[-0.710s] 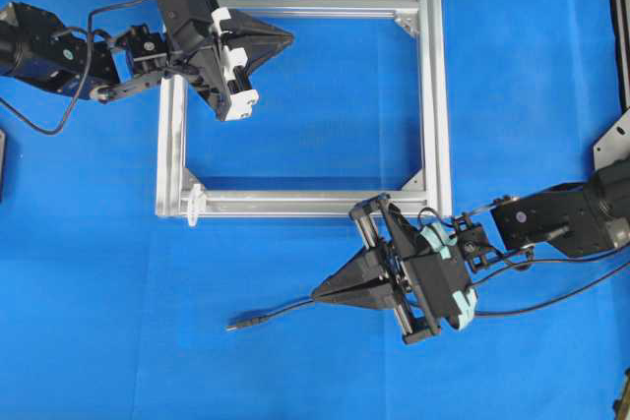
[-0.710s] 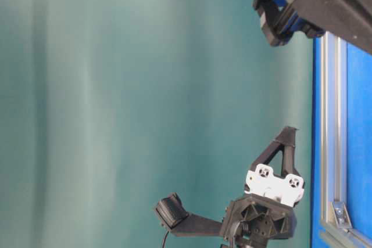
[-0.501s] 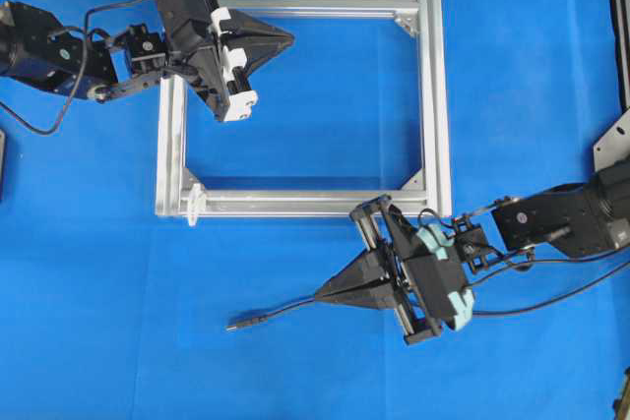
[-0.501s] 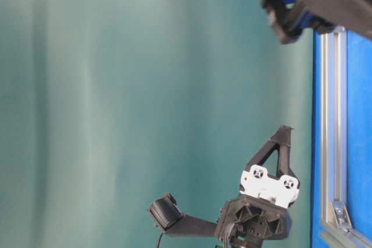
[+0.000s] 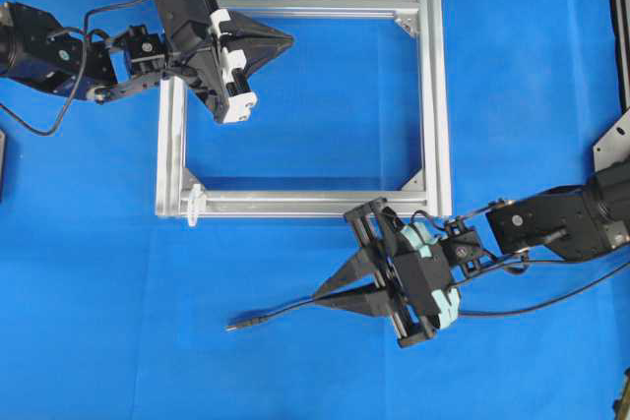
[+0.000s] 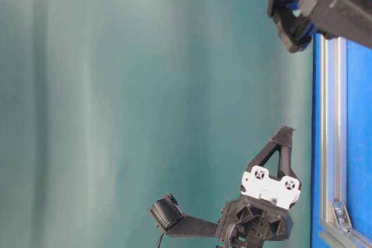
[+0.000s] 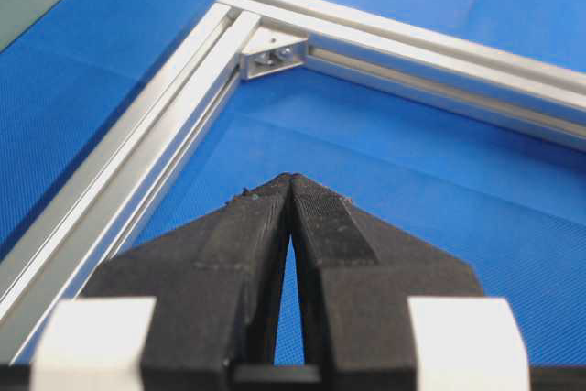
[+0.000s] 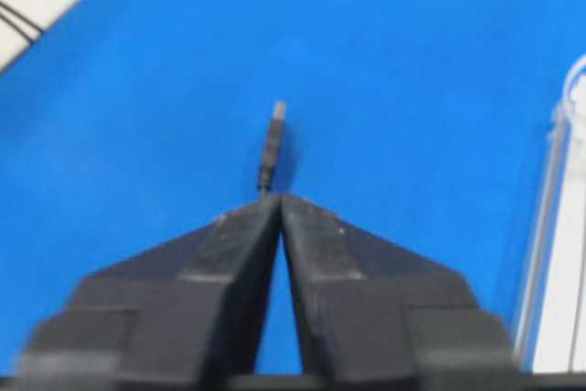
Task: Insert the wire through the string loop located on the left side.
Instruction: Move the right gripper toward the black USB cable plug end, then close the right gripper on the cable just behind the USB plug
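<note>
Overhead, the left gripper (image 5: 285,39) reaches in from the left over the top-left corner of the silver frame (image 5: 433,105), jaws clenched on nothing. The right gripper (image 5: 320,295) lies low, below the frame, pointing left, jaws closed above the wire (image 5: 281,311); its plug rests on the blue table (image 5: 532,66) beyond the tips.

Left wrist view: fingertips (image 7: 291,191) meet short of the frame's inner corner.

Right wrist view: the plug juts ahead of the closed tips.
</note>
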`<state>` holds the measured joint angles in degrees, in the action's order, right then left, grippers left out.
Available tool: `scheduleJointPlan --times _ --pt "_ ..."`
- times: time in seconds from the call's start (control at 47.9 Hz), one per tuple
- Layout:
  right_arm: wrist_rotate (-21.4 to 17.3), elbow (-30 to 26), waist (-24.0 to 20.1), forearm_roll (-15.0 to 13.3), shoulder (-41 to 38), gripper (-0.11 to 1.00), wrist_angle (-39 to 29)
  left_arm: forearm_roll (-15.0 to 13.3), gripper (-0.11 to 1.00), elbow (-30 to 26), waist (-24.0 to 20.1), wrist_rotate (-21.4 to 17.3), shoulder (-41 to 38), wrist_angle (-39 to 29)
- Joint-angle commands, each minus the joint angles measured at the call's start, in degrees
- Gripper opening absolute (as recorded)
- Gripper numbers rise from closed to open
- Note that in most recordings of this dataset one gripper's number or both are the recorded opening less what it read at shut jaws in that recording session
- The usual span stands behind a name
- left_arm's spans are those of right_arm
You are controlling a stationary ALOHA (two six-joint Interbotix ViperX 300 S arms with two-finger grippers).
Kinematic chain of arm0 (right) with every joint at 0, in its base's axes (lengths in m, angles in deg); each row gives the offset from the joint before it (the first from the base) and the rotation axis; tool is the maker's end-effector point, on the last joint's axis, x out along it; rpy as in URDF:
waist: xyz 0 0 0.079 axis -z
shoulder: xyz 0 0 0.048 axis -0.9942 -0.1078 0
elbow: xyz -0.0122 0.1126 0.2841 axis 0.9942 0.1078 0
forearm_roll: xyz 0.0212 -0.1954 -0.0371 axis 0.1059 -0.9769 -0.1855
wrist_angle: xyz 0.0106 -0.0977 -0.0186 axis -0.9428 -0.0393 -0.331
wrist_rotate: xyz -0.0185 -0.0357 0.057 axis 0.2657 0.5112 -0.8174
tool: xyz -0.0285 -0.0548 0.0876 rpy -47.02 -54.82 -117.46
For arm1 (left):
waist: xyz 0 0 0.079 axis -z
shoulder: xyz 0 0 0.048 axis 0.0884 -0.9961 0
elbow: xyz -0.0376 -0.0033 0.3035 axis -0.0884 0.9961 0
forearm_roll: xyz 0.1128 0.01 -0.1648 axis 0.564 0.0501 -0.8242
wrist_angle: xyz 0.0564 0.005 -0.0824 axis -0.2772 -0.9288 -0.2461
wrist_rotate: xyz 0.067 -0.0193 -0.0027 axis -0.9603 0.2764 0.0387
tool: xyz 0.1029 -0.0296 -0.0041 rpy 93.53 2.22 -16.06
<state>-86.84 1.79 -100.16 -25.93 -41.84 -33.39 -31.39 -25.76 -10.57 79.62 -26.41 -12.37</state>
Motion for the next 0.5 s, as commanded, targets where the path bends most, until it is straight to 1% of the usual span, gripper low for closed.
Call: scheduleJointPlan --times 0.0,0.021,0.042,0.104,0.167,0.188,0.209,0.313,0.376,0.481 --pt "-0.18 -1.14 -0.35 0.09 1.49 0.31 0.62 0.18 0.00 -0.35 0.09 0.09 1.58 0.26" --pt "-0.09 -1.14 -0.35 0.09 1.49 0.37 0.62 0.18 0.00 -0.35 0.00 0.09 1.58 0.26" --pt "-0.09 -1.14 -0.35 0.09 1.49 0.46 0.70 0.18 0.00 -0.35 0.09 0.09 1.58 0.26" --pt "-0.09 -1.14 -0.35 0.18 1.49 0.65 0.62 0.18 0.00 -0.26 0.09 0.09 1.58 0.26" --pt "-0.09 -1.23 -0.44 0.44 1.41 0.83 0.62 0.18 0.00 -0.26 0.09 0.09 1.58 0.26" --pt "-0.09 -1.23 -0.35 0.62 1.41 0.87 0.70 0.18 0.00 -0.26 0.09 0.09 1.58 0.35" --pt "-0.09 -1.32 -0.35 0.70 1.32 0.87 0.62 0.18 0.00 -0.26 0.09 0.09 1.58 0.26" --pt "-0.26 -2.20 -0.35 1.23 0.26 0.78 0.70 0.18 0.00 -0.26 0.09 0.09 1.58 0.26" --pt "-0.79 -3.16 -0.44 1.23 -1.14 0.79 0.53 0.26 0.00 -0.26 0.09 0.09 1.58 0.26" --pt "-2.81 -5.63 -0.53 1.23 -5.10 0.80 0.44 0.18 0.00 -0.26 0.09 0.09 1.58 0.26"
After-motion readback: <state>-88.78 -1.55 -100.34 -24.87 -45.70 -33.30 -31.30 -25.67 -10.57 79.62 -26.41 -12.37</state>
